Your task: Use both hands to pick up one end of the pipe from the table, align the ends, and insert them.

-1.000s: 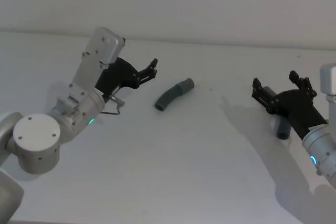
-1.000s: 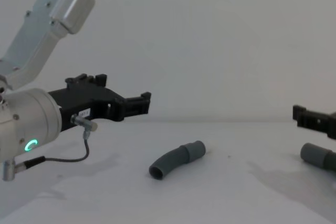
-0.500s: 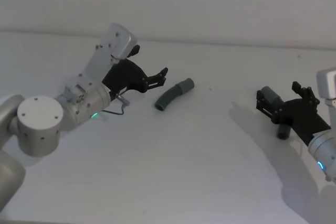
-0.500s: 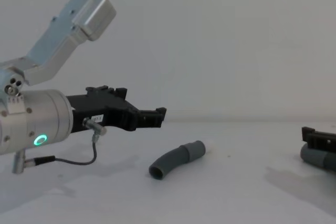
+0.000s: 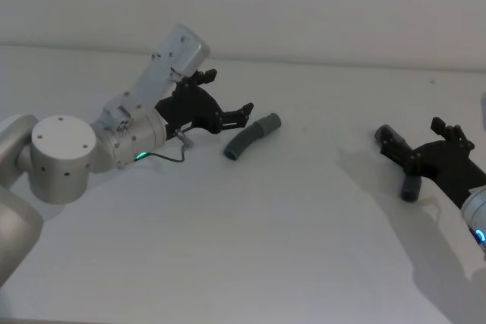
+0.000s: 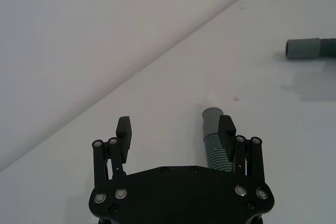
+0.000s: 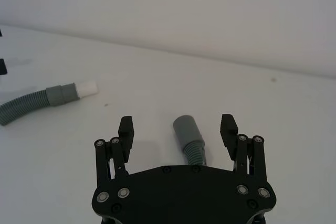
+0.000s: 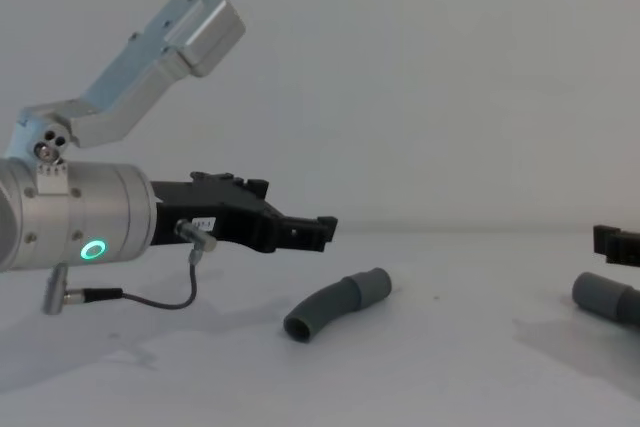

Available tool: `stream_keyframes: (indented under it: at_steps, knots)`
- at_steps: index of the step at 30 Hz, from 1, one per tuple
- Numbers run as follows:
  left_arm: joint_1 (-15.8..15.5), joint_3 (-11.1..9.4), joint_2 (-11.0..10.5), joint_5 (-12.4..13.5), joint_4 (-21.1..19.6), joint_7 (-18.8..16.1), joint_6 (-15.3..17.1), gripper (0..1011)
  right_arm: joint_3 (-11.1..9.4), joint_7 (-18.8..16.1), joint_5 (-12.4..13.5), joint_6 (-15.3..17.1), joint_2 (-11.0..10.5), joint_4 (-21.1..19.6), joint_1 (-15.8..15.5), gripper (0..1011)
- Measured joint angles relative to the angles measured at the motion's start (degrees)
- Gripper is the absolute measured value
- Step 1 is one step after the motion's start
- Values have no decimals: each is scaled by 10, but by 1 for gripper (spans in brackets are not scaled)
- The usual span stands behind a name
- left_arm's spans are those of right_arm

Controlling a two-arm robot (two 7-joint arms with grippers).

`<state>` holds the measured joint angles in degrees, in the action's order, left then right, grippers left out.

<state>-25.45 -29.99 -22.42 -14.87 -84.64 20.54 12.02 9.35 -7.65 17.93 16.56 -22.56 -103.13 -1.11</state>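
The left hand [image 6: 175, 127] is hovering above the tabletop [image 5: 266, 248], left of centre, with its fingers spread wide and nothing between them; it is reaching rightward toward the elbow [image 5: 247, 138], which is lying flat near the middle of the tabletop; in the chest view the hand's tip is sitting above the elbow's left half, apart from it; in the left wrist view one finger [image 6: 226, 129] is overlapping the elbow's ribbed part, and whether it is touching cannot be told there. The elbow's ribbed open end is pointing near and left; its collar [image 7: 62, 94] and white spigot [image 7: 88, 87] are pointing far and right. A green ring light [image 8: 93, 249] is glowing on the left arm's silver wrist [image 8: 70, 217]; a thin cable [image 8: 150, 297] is looping beneath it.

The right hand [image 7: 177, 125] is hovering at the right side of the tabletop, its fingers likewise spread wide and gripping nothing; it is hanging over the tube [image 8: 600, 295], which is lying on the tabletop well apart from the elbow; the tube is running between the two fingers and below them, with its mouth [image 7: 184, 121] pointing far and left; in the chest view the hand's tip is showing above the tube with a gap between them.
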Motion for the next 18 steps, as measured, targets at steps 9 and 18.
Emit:
stream_keyframes:
  at_steps: [9,18]
  knots:
    - [-22,-9,5,-6,20,36,24,1000,-24,-16,52,66,2,-15,-1,1000]
    - [-39,-17,9,-9,34,62,43,1000,-38,-28,84,105,2,-21,-2,1000]
